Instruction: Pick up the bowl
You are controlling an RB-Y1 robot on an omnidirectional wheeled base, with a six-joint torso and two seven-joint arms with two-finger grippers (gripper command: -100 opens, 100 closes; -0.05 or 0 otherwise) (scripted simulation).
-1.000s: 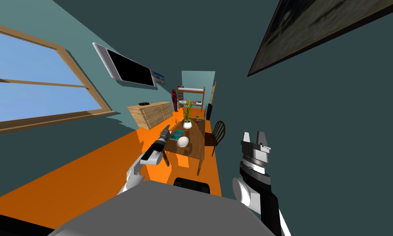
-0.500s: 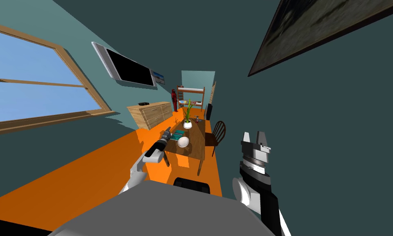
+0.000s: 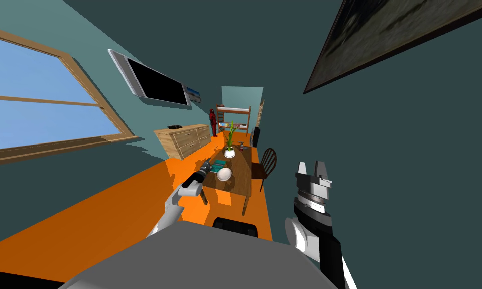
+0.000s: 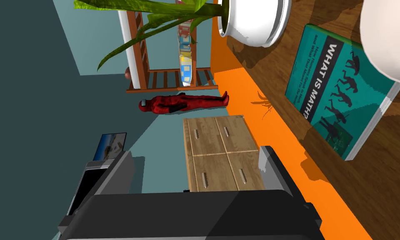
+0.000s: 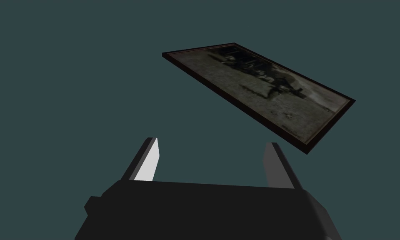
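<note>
Currently left claw (image 4: 195, 151) wide, empty, near bowl (image 3: 224, 173); right claw (image 5: 213, 143) wide, empty.

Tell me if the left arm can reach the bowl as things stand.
Probably yes: the left gripper, open, is at the table edge close beside the bowl; only a flat teal book lies nearby.

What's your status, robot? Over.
Left gripper open, near bowl, not touching. Right gripper open, held up. Teal book by bowl, potted plant beyond.

bowl (image 3: 224, 173) | white, rounded | on wooden table (image 3: 241, 176) | just beside teal book (image 3: 217, 165)
</note>
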